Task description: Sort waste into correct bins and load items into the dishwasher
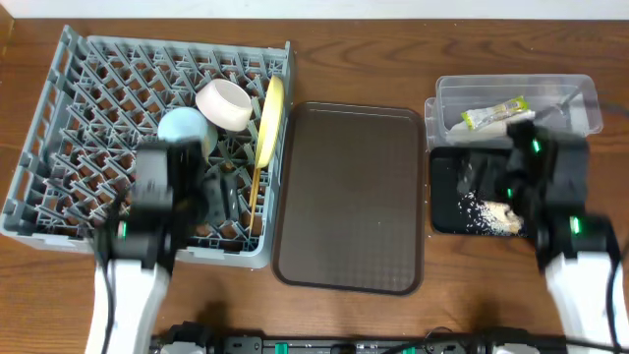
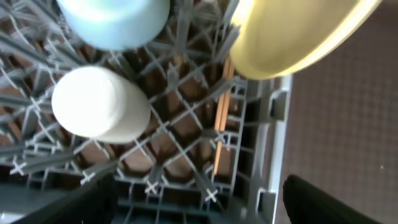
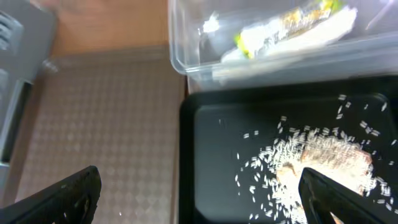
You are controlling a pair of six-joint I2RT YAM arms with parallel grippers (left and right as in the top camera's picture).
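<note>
Both pincers are released and carry nothing. Your left gripper (image 2: 199,186) hangs spread wide over the dish rack (image 1: 59,128), and your right gripper (image 3: 199,174) is just as wide over the black tray (image 3: 217,137).

From how things lie, the sorting looks done. In the left wrist view:
- The white cup (image 2: 99,106) sits among the pegs at 9 o'clock.
- The blue bowl (image 2: 115,18) is at 11.
- The yellow plate (image 2: 292,34) stands on edge at 1.
- The chopsticks (image 2: 221,118) are slotted along the rack's 3 o'clock wall.

Overhead, the white bowl (image 1: 224,103) sits at 2 o'clock of the blue one. The wrapper (image 3: 289,25) lies in the clear tub (image 3: 261,71), and the rice scraps (image 3: 323,162) lie on the black tray.

So your step is probably a clean retreat. Lift each arm straight up before you swing it. On the left, that clears the pegs and the plate's rim. On the right, it clears the tub's wall at 12 o'clock.

Open room lies toward 6 o'clock, at the table's near edge, and over the brown tray (image 1: 349,197) between the arms. Don't send both arms there at once.
</note>
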